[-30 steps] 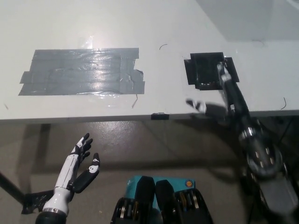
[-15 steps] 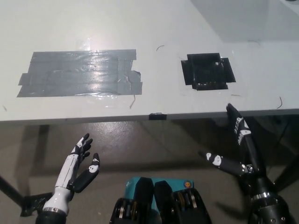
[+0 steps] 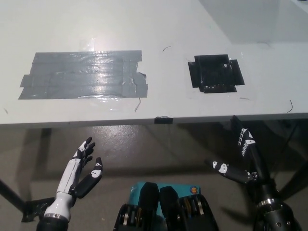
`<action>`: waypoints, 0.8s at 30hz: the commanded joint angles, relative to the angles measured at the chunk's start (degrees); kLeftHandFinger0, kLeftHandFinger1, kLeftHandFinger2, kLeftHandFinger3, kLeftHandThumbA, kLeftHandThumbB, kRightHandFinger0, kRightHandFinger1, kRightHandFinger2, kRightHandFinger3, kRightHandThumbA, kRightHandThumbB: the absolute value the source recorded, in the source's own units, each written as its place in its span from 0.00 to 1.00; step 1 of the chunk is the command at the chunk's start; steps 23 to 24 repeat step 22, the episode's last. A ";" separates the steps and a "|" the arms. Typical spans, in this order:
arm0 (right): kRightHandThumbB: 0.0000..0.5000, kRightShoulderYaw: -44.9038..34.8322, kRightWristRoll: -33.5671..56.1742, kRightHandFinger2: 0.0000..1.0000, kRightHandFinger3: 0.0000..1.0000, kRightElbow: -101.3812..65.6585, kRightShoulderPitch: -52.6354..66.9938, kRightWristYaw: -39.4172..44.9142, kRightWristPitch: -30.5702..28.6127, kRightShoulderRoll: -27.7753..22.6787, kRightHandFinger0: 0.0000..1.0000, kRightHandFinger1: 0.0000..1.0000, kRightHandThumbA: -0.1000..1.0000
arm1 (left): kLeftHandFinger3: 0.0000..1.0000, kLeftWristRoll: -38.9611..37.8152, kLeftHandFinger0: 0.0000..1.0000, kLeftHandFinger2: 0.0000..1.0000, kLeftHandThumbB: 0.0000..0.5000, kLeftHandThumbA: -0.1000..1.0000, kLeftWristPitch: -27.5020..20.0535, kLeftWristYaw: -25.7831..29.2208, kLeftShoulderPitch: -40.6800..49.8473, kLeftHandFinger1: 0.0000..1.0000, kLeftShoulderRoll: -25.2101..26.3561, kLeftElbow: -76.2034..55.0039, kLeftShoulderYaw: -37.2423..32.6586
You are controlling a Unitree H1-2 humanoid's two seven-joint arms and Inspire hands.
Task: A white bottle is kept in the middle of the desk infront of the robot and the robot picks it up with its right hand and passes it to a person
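No white bottle shows anywhere in the head view. My black right hand [image 3: 243, 161] hangs below the desk's front edge at the lower right, open, fingers spread and holding nothing. My white left hand [image 3: 83, 168] rests at the lower left, also below the desk edge, open and empty. The white desk [image 3: 159, 43] fills the upper half of the view.
A large patch of grey tape [image 3: 82, 74] lies on the desk's left half. A square of black tape [image 3: 215, 73] sits right of centre. A small black clip [image 3: 162, 119] is on the desk's front edge. The floor shows below the desk.
My right arm has drawn back from over the black tape square and dropped below the desk edge, staying open. The left hand has not moved.
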 commanded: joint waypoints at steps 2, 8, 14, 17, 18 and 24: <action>0.58 -1.28 2.34 1.00 1.00 -0.32 -1.65 1.40 -2.95 -0.42 1.00 1.00 1.00 | 1.00 -0.41 1.00 1.00 0.17 0.40 -2.34 0.03 -1.11 1.00 0.63 -0.88 0.03; 0.60 -1.58 2.54 1.00 1.00 -0.48 -1.69 1.73 -2.35 -0.32 1.00 1.00 1.00 | 1.00 0.15 1.00 1.00 0.18 0.42 -2.04 0.22 -1.26 1.00 0.81 -1.15 -0.05; 0.57 -1.56 2.24 1.00 1.00 -0.40 -1.65 2.00 -2.66 -0.37 1.00 1.00 1.00 | 1.00 0.00 1.00 1.00 0.17 0.41 -2.53 0.14 -1.25 1.00 0.88 -0.92 -0.03; 0.64 -1.48 1.96 1.00 1.00 -0.40 -1.64 1.99 -2.35 -0.42 1.00 1.00 1.00 | 1.00 0.21 1.00 1.00 0.18 0.41 -2.48 0.35 -1.23 1.00 0.84 -0.87 -0.02; 0.63 -1.43 1.82 1.00 1.00 -0.52 -1.59 1.99 -2.18 -0.44 1.00 1.00 1.00 | 1.00 0.23 1.00 1.00 0.19 0.42 -2.46 0.39 -1.24 1.00 0.82 -0.83 -0.01; 0.61 -1.26 1.38 1.00 1.00 -0.80 -1.45 1.96 -2.31 -0.55 1.00 1.00 1.00 | 1.00 0.30 1.00 1.00 0.20 0.44 -2.20 0.33 -1.25 1.00 0.82 -1.00 -0.07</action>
